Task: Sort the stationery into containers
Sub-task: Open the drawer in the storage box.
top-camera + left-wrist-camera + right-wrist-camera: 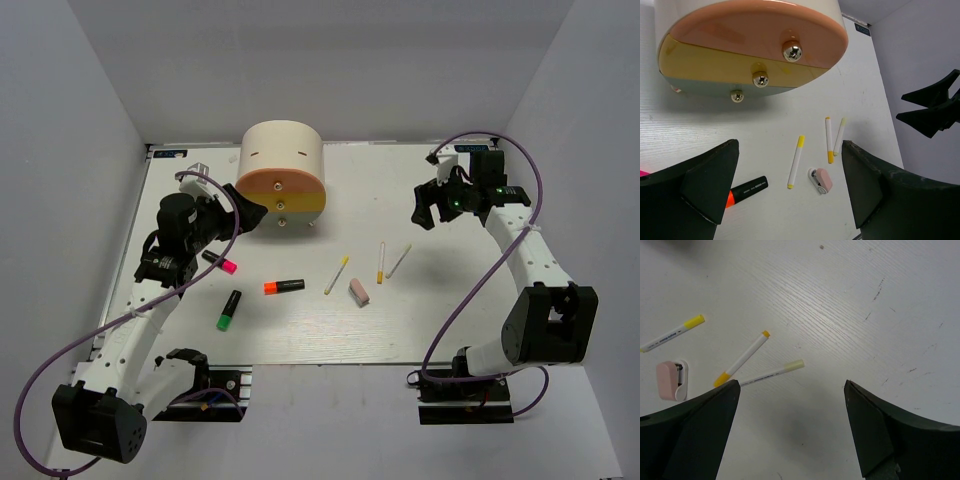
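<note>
The cream cabinet (280, 150) stands at the back centre, its orange drawer (283, 183) and yellow drawer (297, 207) both shut. In front lie the pink highlighter (222, 263), orange-red highlighter (284, 286), green highlighter (230, 309), three white sticks (336, 274) (381, 262) (399, 260) and the pink stapler (359, 291). My left gripper (249, 213) is open and empty just left of the drawers. In its wrist view (790, 147) it faces the orange drawer (765, 35) and yellow drawer (715, 65). My right gripper (430, 213) (791, 385) is open and empty, above the table right of the sticks (746, 357).
A third, pale drawer (705, 89) with a small knob sits under the yellow one. Grey walls close in the table on the left, back and right. The stapler (822, 180) and sticks show between the left fingers.
</note>
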{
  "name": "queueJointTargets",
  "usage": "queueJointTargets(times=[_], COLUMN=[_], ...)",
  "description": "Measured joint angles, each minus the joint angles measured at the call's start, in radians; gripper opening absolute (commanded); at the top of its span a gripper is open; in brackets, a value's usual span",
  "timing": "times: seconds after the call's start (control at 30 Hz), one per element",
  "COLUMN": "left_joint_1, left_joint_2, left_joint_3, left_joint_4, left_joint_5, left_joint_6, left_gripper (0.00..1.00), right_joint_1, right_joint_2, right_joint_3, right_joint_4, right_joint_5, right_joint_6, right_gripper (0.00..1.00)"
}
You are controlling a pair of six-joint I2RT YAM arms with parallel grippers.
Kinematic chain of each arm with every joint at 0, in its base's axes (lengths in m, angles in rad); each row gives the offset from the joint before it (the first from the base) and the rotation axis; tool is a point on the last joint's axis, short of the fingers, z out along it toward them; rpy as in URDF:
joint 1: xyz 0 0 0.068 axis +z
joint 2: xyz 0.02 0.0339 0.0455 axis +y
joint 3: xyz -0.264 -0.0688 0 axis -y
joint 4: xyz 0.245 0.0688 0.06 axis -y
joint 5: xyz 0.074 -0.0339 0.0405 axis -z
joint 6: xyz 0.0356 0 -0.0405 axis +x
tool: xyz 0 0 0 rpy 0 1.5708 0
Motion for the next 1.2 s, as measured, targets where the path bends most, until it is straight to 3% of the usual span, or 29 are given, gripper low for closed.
queueJointTargets(times=[0.2,0.23,0.3,0.33,0.37,0.4,0.43,0.5,0.57,0.6,0.63,0.67,0.77,1.2], left_joint_1=[-0.002,-0.004,-0.006,-0.006,-0.006,-0.006,-0.006,-0.006,-0.006,-0.009,-0.012,-0.014,-0.016,-0.039], left_joint_2=[-0.005,-0.005,-0.007,-0.01,-0.011,-0.013,-0.014,-0.015,-0.015,-0.014,-0.014,-0.014,-0.006,0.16], left_joint_3=[0.0,0.0,0.0,0.0,0.0,0.0,0.0,0.0,0.0,0.0,0.0,0.0,-0.001,-0.061], left_joint_4=[0.0,0.0,-0.001,-0.001,-0.001,-0.001,-0.001,-0.002,-0.001,-0.001,-0.001,-0.001,0.0,0.039], left_joint_5=[0.011,0.011,0.011,0.012,0.013,0.013,0.014,0.015,0.018,0.018,0.019,0.022,0.037,0.058], left_joint_6=[-0.01,-0.011,-0.014,-0.015,-0.018,-0.02,-0.023,-0.027,-0.027,-0.03,-0.03,-0.031,-0.032,0.027], left_gripper=[0.88,0.83,0.79,0.71,0.65,0.57,0.37,0.21,0.17,0.23,0.35,0.57,0.73,0.73], right_joint_1=[0.0,0.0,0.0,0.0,0.0,0.0,0.0,0.0,0.0,0.0,0.0,0.0,0.0,0.0], right_joint_2=[-0.001,-0.001,-0.001,-0.001,-0.001,-0.001,-0.001,-0.001,-0.001,-0.001,-0.001,-0.001,-0.001,-0.021], right_joint_3=[0.0,0.0,0.0,0.0,0.0,0.0,0.0,0.0,0.0,0.0,0.0,0.0,0.0,-0.057], right_joint_4=[-0.019,-0.021,-0.024,-0.024,-0.024,-0.024,-0.025,-0.026,-0.027,-0.027,-0.027,-0.027,-0.027,-0.025], right_joint_5=[-0.011,-0.014,-0.021,-0.025,-0.028,-0.032,-0.037,-0.046,-0.054,-0.056,-0.061,-0.067,-0.089,-0.171], right_joint_6=[-0.025,-0.026,-0.031,-0.034,-0.035,-0.04,-0.035,-0.031,-0.023,-0.019,-0.027,-0.026,-0.021,0.037], right_gripper=[0.9,0.9,0.75,0.62,0.23,0.04,0.0,0.04,0.54,0.62,0.69,0.72,0.73,0.69])
